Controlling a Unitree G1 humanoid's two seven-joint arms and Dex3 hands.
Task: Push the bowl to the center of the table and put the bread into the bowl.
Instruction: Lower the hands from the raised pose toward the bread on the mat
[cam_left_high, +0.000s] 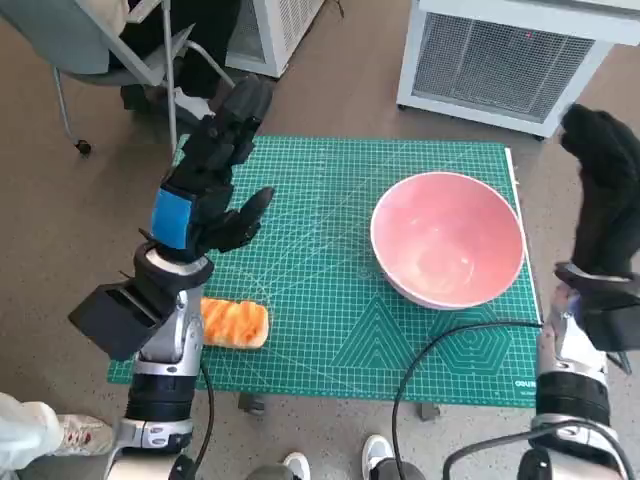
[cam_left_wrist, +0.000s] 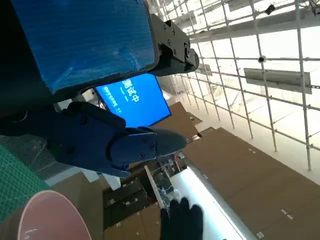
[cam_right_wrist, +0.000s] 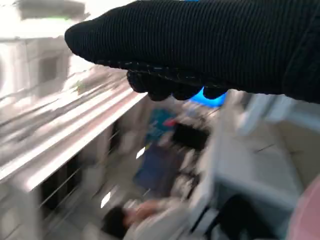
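A pink bowl (cam_left_high: 448, 238) sits empty on the right part of the green cutting mat (cam_left_high: 330, 270); its rim (cam_left_wrist: 47, 215) also shows in the left wrist view. The bread (cam_left_high: 234, 323), an orange-brown loaf, lies near the mat's front left corner, partly behind my left forearm. My left hand (cam_left_high: 218, 170) hovers raised over the mat's left side, fingers spread and holding nothing. My gloved right hand (cam_left_high: 606, 190) is lifted beyond the mat's right edge, just right of the bowl, empty with fingers extended; the glove (cam_right_wrist: 210, 45) fills the right wrist view's top.
A white appliance with a grille (cam_left_high: 510, 60) stands behind the table, another white unit (cam_left_high: 280, 30) at the back centre. A chair and a person's legs (cam_left_high: 150, 50) are at the back left. Shoes (cam_left_high: 380, 455) show by the table's front edge. A person (cam_right_wrist: 150, 215) appears blurred.
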